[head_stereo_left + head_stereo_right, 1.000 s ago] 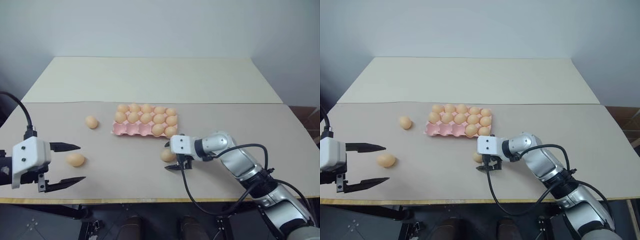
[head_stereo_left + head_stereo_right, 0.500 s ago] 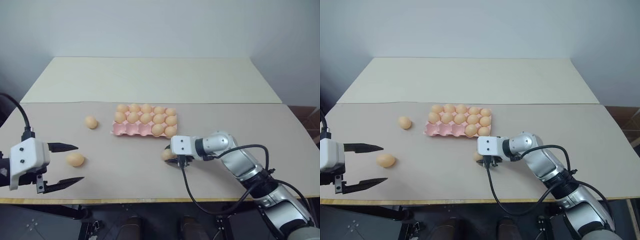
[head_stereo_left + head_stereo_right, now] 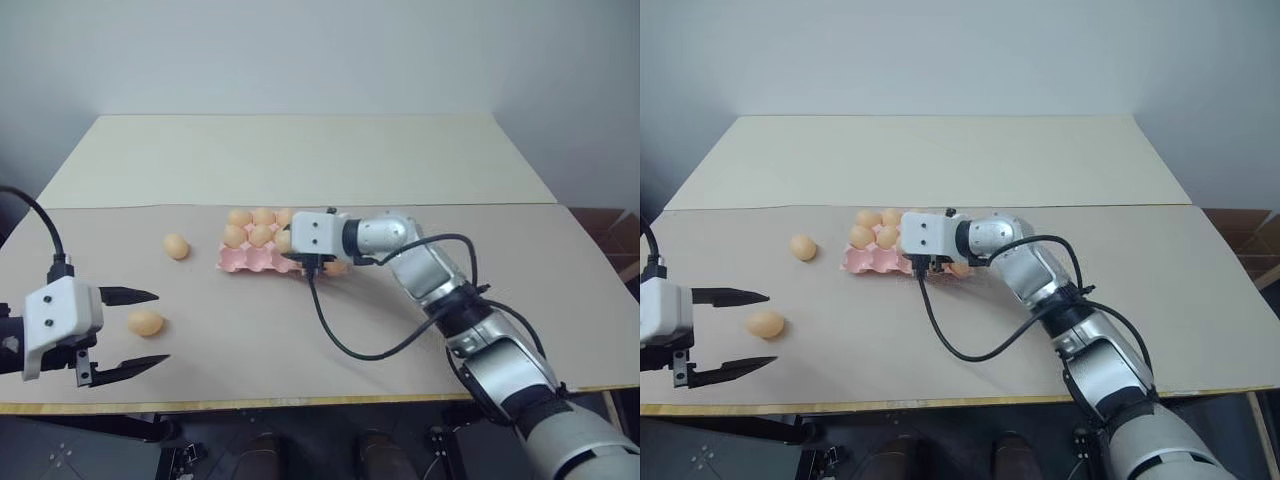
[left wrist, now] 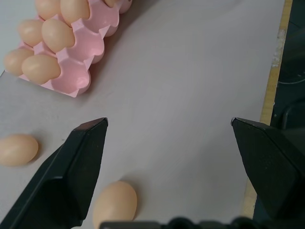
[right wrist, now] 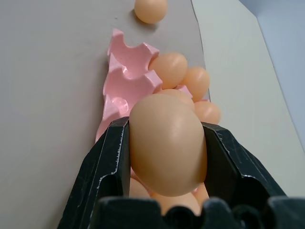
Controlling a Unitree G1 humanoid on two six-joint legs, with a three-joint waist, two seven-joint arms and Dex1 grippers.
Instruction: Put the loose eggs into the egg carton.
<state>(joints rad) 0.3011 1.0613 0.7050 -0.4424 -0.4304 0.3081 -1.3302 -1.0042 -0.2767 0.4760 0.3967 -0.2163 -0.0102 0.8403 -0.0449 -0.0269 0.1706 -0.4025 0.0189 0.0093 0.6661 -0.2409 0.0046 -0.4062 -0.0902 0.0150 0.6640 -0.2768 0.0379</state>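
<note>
Right claw [image 5: 167, 157] clamps an egg [image 5: 164, 143] above the carton [image 5: 126, 81].

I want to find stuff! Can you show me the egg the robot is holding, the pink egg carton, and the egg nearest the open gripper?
held egg [image 5: 167, 143]: right wrist view, middle of its shell.
egg carton [image 4: 76, 76]: left wrist view, an empty corner cup.
egg nearest the left gripper [image 3: 145, 322]: left eye view, middle of its shell.
</note>
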